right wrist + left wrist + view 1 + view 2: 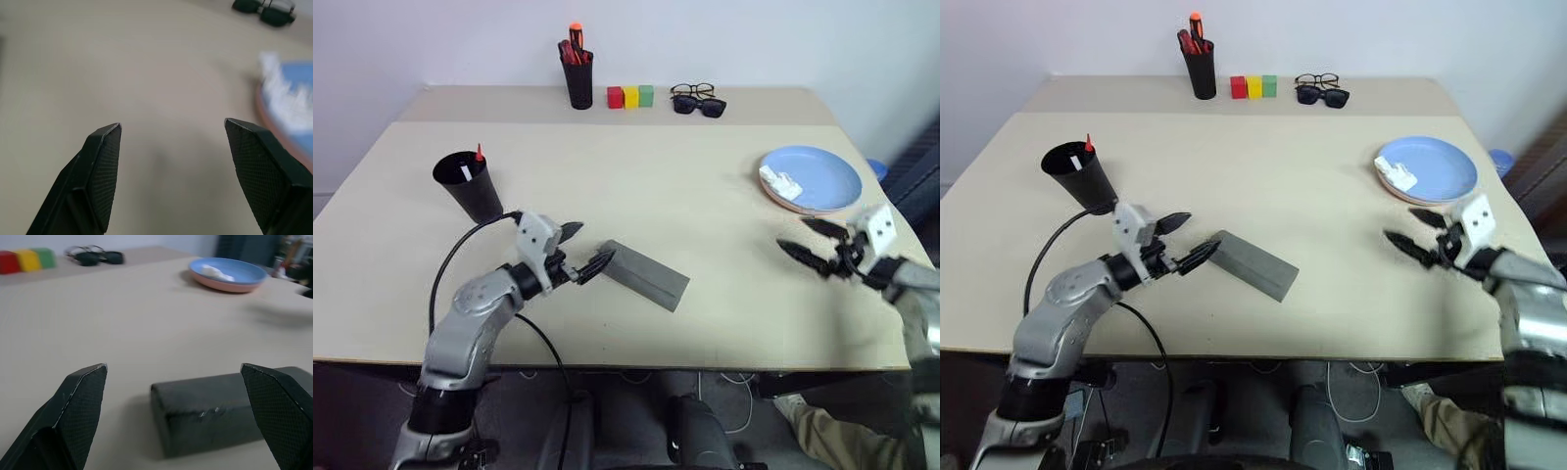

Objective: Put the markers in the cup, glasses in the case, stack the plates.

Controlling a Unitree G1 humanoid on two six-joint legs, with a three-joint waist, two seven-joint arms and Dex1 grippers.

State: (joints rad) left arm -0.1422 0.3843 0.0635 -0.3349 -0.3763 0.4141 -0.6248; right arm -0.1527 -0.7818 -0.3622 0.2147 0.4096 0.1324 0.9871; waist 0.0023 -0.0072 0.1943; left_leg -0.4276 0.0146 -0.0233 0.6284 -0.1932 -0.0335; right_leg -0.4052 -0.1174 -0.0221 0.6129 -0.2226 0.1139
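Left claw (578, 248) spread wide, nothing between its fingers, hovering low over the table (636, 176) at near left. One fingertip sits at the left end of the grey case (646, 275); contact uncertain. Case lies closed, slanting toward near right. Left wrist view shows the case end between the two fingertips, nearer one of them.

Right claw (815, 245) also spread, empty, at near right, just near of the plates (815, 179). Blue plate lies on the pink one, whose rim peeks out along the near-left edge. Something small, white and crumpled (781, 182) rests on the blue plate's left side; right wrist view shows it only as a blur.

Black cup (470, 184) stands at left, just beyond the left claw, with the markers (473, 164) inside: red cap and white barrel poke above the rim.

Far edge: black pen holder (578, 78) with red-orange pens, then red, yellow and green blocks (630, 96), then spectacles (693, 90) with sunglasses (699, 105) just in front. Nothing stands between either claw and its nearest thing.
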